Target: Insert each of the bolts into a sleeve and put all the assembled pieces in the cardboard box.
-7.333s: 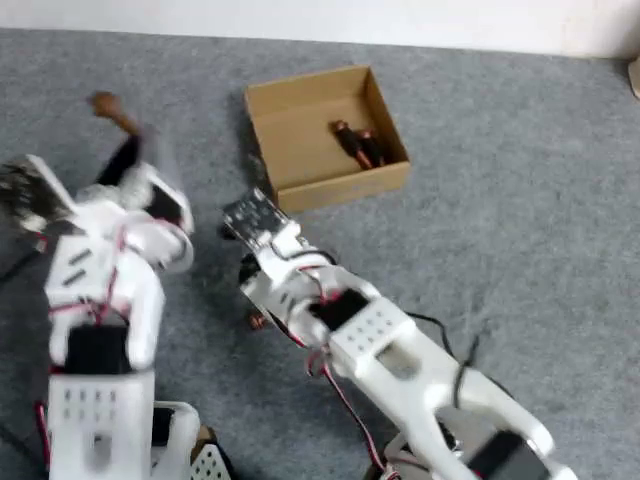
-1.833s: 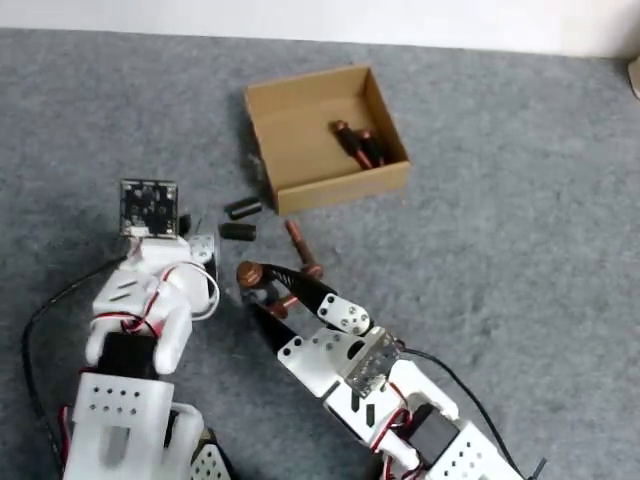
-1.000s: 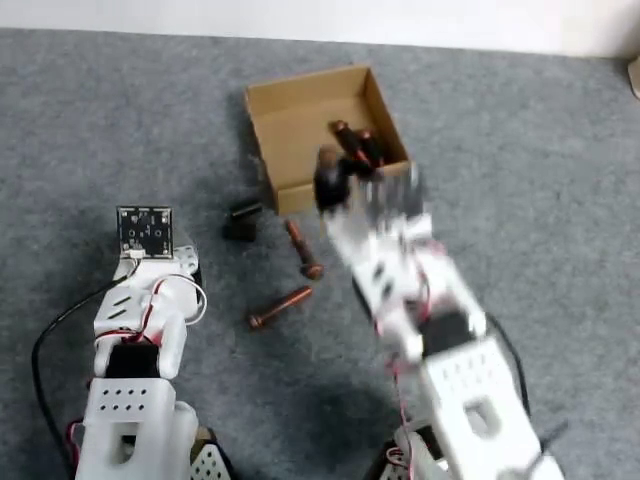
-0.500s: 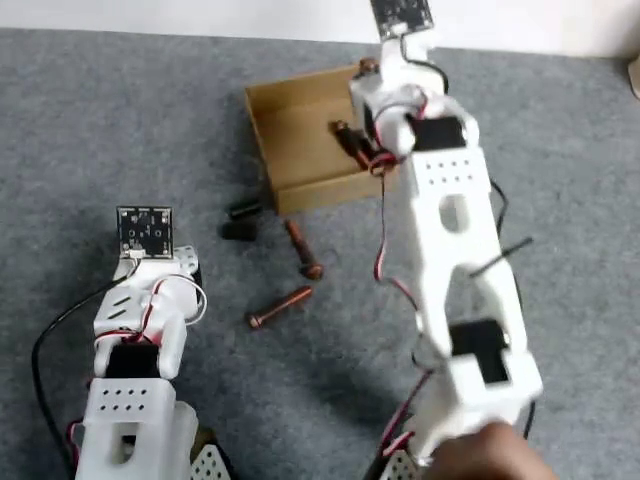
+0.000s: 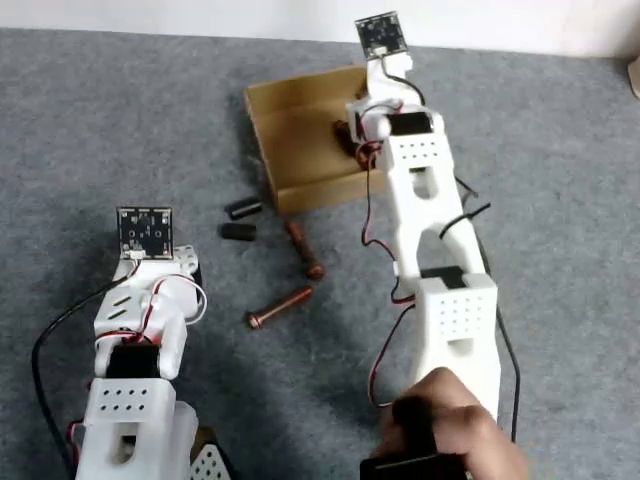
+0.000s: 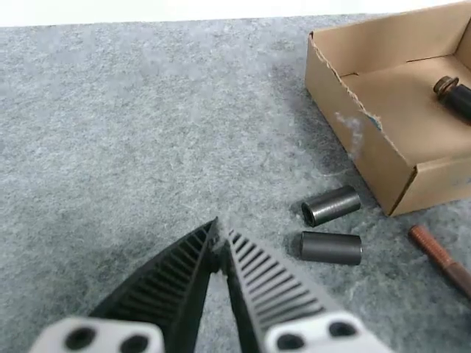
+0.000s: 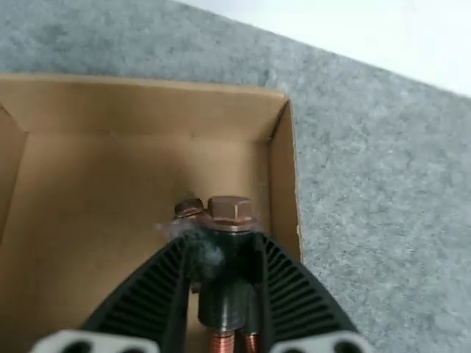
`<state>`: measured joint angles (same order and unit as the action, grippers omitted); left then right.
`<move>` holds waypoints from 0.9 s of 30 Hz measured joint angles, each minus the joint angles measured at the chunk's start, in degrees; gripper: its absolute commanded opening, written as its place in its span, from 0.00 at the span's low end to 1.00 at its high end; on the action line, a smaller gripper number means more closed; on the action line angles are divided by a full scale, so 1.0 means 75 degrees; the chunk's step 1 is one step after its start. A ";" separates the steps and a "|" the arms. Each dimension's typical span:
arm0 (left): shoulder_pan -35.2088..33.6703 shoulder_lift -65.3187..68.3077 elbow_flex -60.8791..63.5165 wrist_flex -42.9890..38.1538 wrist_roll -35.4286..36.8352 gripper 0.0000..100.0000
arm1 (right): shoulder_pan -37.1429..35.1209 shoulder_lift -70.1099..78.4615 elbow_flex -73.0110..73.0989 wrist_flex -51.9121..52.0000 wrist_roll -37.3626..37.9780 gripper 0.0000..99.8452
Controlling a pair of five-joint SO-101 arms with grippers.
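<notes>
My right pincer (image 7: 219,248) clamps assembled piece (image 7: 231,212) over cardboard box (image 7: 147,103) — two pieces (image 7: 188,209) inside already | left pincer (image 6: 223,234) closed, empty | two bolts (image 5: 281,306) (image 5: 303,250), two sleeves (image 5: 242,209) (image 5: 237,231) left.

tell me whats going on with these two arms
The right end effector is shut on an assembled piece, a bolt in a sleeve, held over the inside of the cardboard box, where two finished pieces already lie. The left end effector is shut and empty, near two black sleeves. Two bolts lie loose outside the box, so two assemblies are not yet made.
</notes>
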<state>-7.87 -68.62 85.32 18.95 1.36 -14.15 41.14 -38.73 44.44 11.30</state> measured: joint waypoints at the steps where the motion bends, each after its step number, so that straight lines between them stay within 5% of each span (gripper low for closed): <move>1: 0.0000 0.0000 0.0000 0.0000 0.0000 0.01 | 0.0000 0.0070 -0.0105 0.0000 0.0000 0.16; 6: 0.0000 0.0000 0.0000 0.0000 0.0000 0.01 | 0.0012 0.0094 -0.0281 0.0035 0.0000 0.38; 16: 0.0000 0.0000 0.0000 0.0000 0.0000 0.01 | 0.0105 0.0012 -0.1430 0.2520 0.0000 0.38; 27: 0.0000 0.0000 0.0082 -0.0059 0.0000 0.01 | -0.0234 -0.1348 -0.5380 0.7080 0.0000 0.38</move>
<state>-7.87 -68.62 85.93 18.51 1.36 -15.91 31.03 -79.08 97.54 11.30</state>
